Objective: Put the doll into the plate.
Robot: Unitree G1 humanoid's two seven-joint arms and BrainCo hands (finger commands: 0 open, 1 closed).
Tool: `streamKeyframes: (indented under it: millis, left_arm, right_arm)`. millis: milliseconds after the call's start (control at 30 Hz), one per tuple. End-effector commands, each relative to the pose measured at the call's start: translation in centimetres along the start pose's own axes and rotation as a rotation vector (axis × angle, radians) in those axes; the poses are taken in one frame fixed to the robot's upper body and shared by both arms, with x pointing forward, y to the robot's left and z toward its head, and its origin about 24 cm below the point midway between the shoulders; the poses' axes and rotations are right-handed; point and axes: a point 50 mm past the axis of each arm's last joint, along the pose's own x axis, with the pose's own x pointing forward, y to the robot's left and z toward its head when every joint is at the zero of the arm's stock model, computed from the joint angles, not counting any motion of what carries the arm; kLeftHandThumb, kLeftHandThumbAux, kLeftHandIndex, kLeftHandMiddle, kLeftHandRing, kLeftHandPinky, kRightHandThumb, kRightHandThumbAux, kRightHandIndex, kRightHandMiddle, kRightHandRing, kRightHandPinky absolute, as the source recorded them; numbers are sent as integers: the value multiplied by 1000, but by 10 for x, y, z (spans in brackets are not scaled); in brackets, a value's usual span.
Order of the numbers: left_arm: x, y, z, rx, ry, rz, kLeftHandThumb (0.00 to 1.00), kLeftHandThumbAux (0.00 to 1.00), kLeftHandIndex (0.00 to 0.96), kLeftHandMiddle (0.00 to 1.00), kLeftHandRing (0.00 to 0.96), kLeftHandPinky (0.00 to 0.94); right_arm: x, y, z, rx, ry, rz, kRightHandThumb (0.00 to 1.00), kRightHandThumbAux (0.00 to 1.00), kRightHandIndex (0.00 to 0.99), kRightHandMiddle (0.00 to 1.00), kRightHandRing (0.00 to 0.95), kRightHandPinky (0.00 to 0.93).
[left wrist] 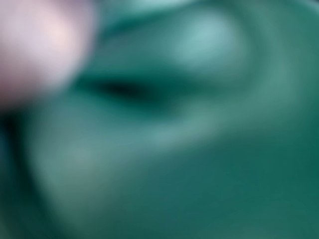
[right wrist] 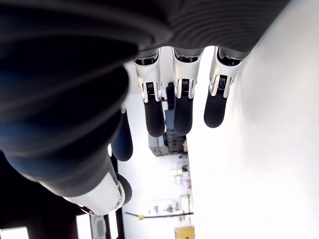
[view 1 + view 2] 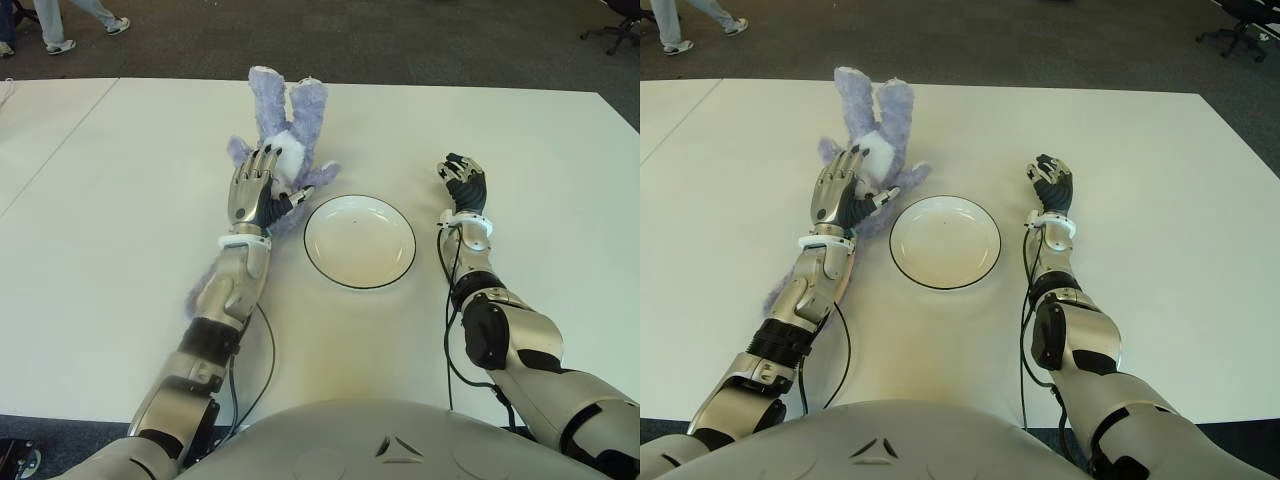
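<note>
Purple plush doll [image 3: 283, 130] near worktop's [image 3: 120, 220] far edge, left hand [image 3: 255, 187] laid over it, grip unclear, white plate [image 3: 359, 240] empty beside, right hand [image 3: 464, 184] loosely open, holding nothing.

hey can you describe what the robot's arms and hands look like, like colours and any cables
Both arms have silver-grey metallic shells with black joint sections. The left hand has a silvery back and silvery fingers with dark tips; the right hand is mostly black, its fingers having white segments and rounded black tips. Each wrist carries a white ring, and a thin black cable loops along each forearm over the white table.
</note>
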Motion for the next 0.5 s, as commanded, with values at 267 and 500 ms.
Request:
streamKeyframes:
  millis: [267, 500]
  left_arm:
    - [-10, -35, -42, 94, 111, -195, 386, 366, 30, 0, 129, 338]
    - [-16, -36, -56, 85, 118, -220, 772, 405, 341, 417, 497, 580]
  right_arm:
    - [-76, -26, -103, 15, 488, -72, 497, 817, 358, 190, 154, 169]
    - [-76, -28, -103, 36, 484, -78, 506, 807, 363, 185, 147, 167]
